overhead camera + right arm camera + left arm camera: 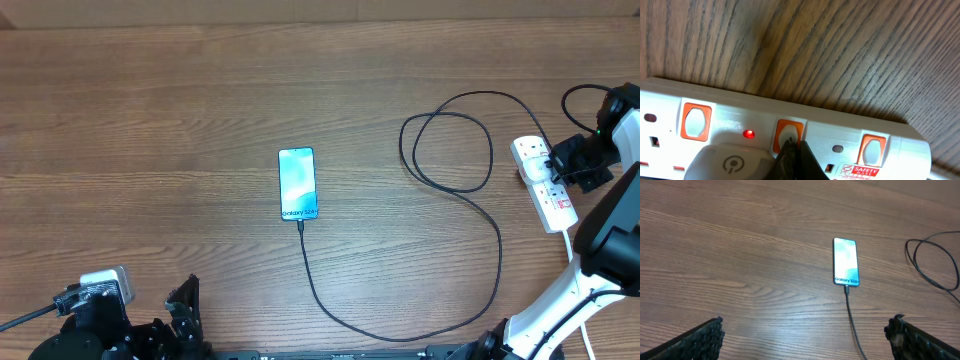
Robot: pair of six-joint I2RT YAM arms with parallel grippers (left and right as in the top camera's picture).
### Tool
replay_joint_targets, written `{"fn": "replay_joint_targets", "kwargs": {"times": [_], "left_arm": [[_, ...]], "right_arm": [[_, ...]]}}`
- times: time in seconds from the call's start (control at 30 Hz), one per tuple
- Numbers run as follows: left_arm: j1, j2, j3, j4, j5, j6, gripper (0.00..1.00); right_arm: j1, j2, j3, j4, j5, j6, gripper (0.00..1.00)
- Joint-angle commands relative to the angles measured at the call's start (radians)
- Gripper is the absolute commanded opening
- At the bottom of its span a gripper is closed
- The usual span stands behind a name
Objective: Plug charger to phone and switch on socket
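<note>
The phone (297,183) lies mid-table with its light blue screen lit; it also shows in the left wrist view (846,261). The thin black charger cable (420,330) is plugged into its near short edge, loops right and runs to the white socket strip (545,182) at the far right. In the right wrist view the strip (840,132) has orange-framed switches and a red light (748,134) lit beside a white plug head (730,162). My right gripper (795,150) is shut, its tips touching the middle switch (789,132). My left gripper (805,340) is open and empty, near the front edge.
The strip's thick white cord (572,245) runs toward the front right, next to my right arm (615,235). The cable's loop (450,140) lies on the wooden table (150,150) between phone and strip.
</note>
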Motion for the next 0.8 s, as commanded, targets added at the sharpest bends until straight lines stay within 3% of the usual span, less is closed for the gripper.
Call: {"fn": "replay_joint_targets", "kwargs": {"times": [0.0, 0.3, 0.77], "left_arm": [[-0.007, -0.003, -0.002, 0.001, -0.009, 0.004, 0.99], [-0.007, -0.003, -0.002, 0.001, -0.009, 0.004, 1.0], [-0.007, -0.003, -0.002, 0.001, -0.009, 0.004, 1.0]], "right_arm": [[0.044, 0.045, -0.052, 0.014, -0.096, -0.005, 0.04], [0.041, -0.024, -0.009, -0.072, -0.029, 0.004, 0.04], [0.05, -0.485, -0.003, -0.253, 0.084, 0.05, 0.04]]}}
